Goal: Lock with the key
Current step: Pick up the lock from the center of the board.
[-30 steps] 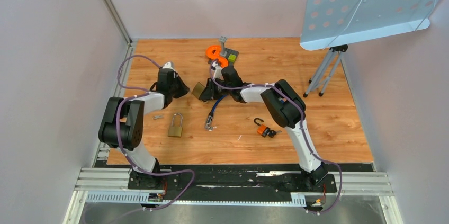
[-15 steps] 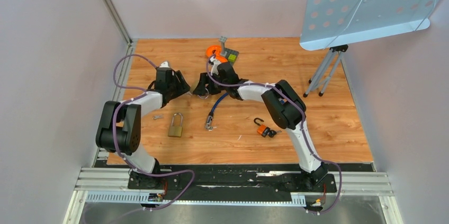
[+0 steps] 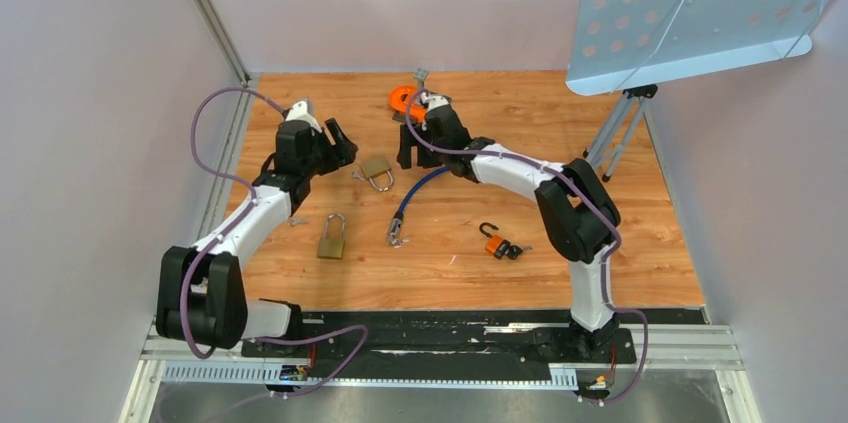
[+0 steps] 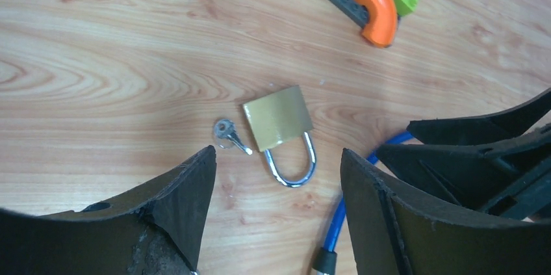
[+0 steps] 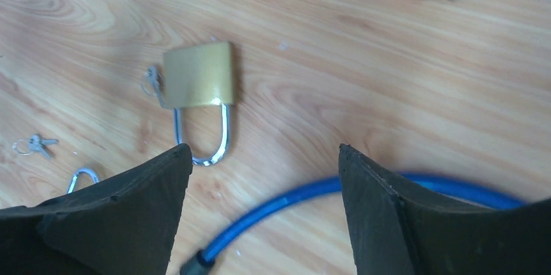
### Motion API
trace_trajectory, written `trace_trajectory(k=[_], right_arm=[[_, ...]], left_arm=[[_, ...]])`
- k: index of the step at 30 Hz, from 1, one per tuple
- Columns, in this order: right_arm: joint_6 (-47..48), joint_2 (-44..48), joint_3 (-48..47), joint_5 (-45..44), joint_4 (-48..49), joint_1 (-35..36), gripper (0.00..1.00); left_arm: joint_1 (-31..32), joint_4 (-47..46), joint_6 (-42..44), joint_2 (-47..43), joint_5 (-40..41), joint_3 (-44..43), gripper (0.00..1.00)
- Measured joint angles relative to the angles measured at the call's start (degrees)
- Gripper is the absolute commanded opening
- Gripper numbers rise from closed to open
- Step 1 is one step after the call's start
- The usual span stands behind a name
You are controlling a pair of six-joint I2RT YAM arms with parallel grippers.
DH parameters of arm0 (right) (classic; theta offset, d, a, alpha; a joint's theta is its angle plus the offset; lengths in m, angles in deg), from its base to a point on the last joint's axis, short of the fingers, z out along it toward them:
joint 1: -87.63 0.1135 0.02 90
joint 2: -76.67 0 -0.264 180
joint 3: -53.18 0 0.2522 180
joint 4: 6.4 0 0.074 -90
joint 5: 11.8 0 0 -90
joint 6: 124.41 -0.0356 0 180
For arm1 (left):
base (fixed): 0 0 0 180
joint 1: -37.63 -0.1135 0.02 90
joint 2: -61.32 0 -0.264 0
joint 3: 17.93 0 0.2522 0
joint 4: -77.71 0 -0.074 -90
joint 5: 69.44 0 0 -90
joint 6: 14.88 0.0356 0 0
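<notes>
A small brass padlock [image 3: 377,169] lies flat on the wooden table between my two grippers. Both legs of its silver shackle [image 4: 294,164] meet the body. A small silver key [image 4: 227,133] on a ring lies beside the body, its tip at the body's edge. My left gripper [image 3: 345,150] hovers just left of the padlock [image 4: 278,117], open and empty. My right gripper [image 3: 405,158] hovers just right of the padlock [image 5: 198,75], also open and empty. The key [image 5: 153,83] shows at the body's left side in the right wrist view.
A blue cable lock [image 3: 412,201] curves under the right gripper. A larger brass padlock [image 3: 331,236] and loose keys [image 3: 297,221] lie nearer the bases, an orange padlock [image 3: 494,241] to the right. Orange parts [image 3: 405,98] sit at the back, a tripod [image 3: 615,133] at the right.
Both grippers have opened and drawn apart. The small padlock, which they held between them, now lies on the table with the key beside it. Both arms moved up.
</notes>
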Motion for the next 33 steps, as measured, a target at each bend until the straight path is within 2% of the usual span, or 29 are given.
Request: trace_trajectory(k=[5, 9, 14, 17, 20, 24, 31, 33], right_arm=[[-2.1, 8.2, 8.1, -6.8, -5.0, 0.0, 0.80], [-3.9, 15.6, 17.3, -9.7, -9.6, 0.0, 1.00], [-3.9, 26.7, 31.3, -10.1, -13.9, 0.0, 1.00], [-3.9, 33.3, 36.4, -10.0, -17.2, 0.0, 1.00], [-3.6, 38.2, 38.1, -8.4, -18.9, -0.3, 0.92], [-2.4, 38.7, 38.0, -4.0, -20.9, -0.4, 0.83], [-1.6, 31.6, 35.7, -3.4, -26.9, -0.4, 0.85], [-1.4, 30.8, 35.5, -4.2, -27.6, -0.4, 0.83]], left_arm=[[5.6, 0.5, 2.1, -3.3, -1.2, 1.1, 0.77], [10.5, 0.8, 3.0, -3.7, -2.7, 3.4, 0.83], [11.7, 2.8, 2.8, -7.9, 2.8, 8.7, 0.98], [11.7, 3.4, 3.0, -11.7, 7.3, 9.8, 1.00], [11.7, 3.2, 4.1, -15.4, 10.8, 9.8, 1.00], [11.7, 3.7, 6.2, -19.8, 16.2, 9.7, 1.00], [11.7, 6.3, 8.5, -24.7, 21.7, 9.7, 1.00], [11.7, 6.3, 8.8, -25.1, 22.1, 9.7, 1.00]])
